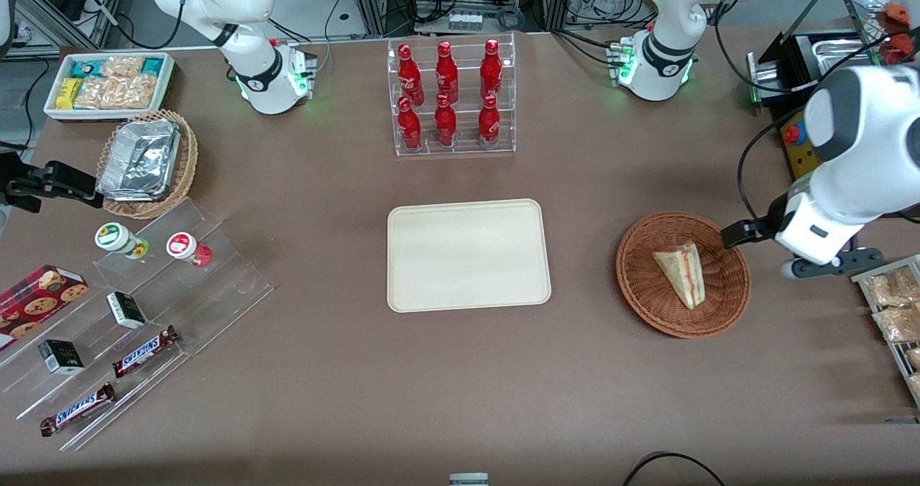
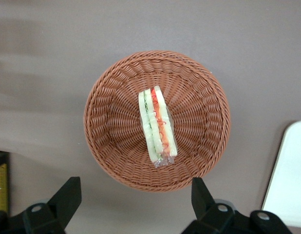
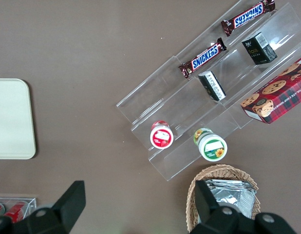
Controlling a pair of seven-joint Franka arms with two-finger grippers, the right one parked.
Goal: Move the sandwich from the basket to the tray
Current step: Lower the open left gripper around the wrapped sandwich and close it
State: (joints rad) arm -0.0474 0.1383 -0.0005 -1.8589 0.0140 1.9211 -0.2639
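Observation:
The sandwich (image 1: 679, 274), a pale wedge with red and green stripes, lies in the reddish-brown wicker basket (image 1: 632, 270). The cream tray (image 1: 467, 256) lies flat in the middle of the table, toward the parked arm's end from the basket. My left gripper (image 1: 834, 263) hovers beside the basket, toward the working arm's end, above table height. In the left wrist view the sandwich (image 2: 158, 126) rests in the basket (image 2: 102, 122), the gripper (image 2: 135, 185) is open and empty with its black fingertips (image 2: 72, 187) wide apart near the rim, and a tray corner (image 2: 291, 175) shows.
A clear rack of red bottles (image 1: 451, 98) stands farther from the camera than the tray. A rack of snack packets (image 1: 895, 313) sits at the working arm's end. A clear stepped stand with snacks (image 1: 136, 306), a tan foil basket (image 1: 147, 162) and a white bin (image 1: 108, 83) are at the parked arm's end.

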